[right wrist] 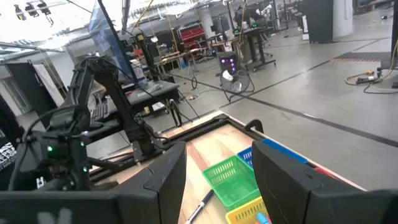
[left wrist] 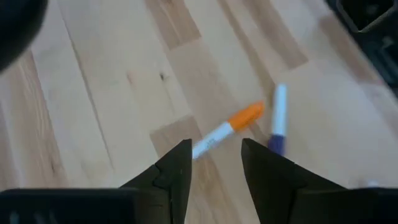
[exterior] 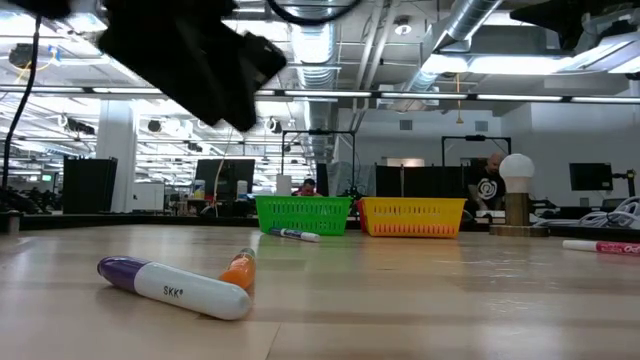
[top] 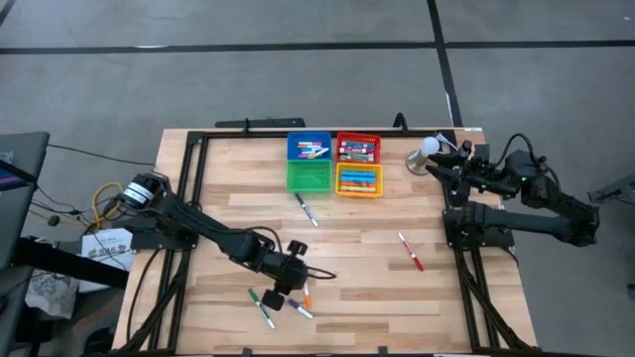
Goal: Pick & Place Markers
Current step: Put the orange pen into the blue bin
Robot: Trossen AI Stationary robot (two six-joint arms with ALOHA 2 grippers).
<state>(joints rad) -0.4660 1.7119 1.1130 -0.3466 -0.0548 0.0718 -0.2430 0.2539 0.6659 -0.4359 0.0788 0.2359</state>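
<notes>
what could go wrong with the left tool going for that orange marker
The left tool hovers open over the orange-capped marker, and the purple-capped marker lies right beside it, so closing could nudge or catch the purple one too. The orange marker lies slanted across the gap between the fingers, so it may twist or roll away.

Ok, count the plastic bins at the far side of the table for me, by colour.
blue bin: 1
red bin: 1
green bin: 1
yellow bin: 1
Total: 4 bins
</notes>
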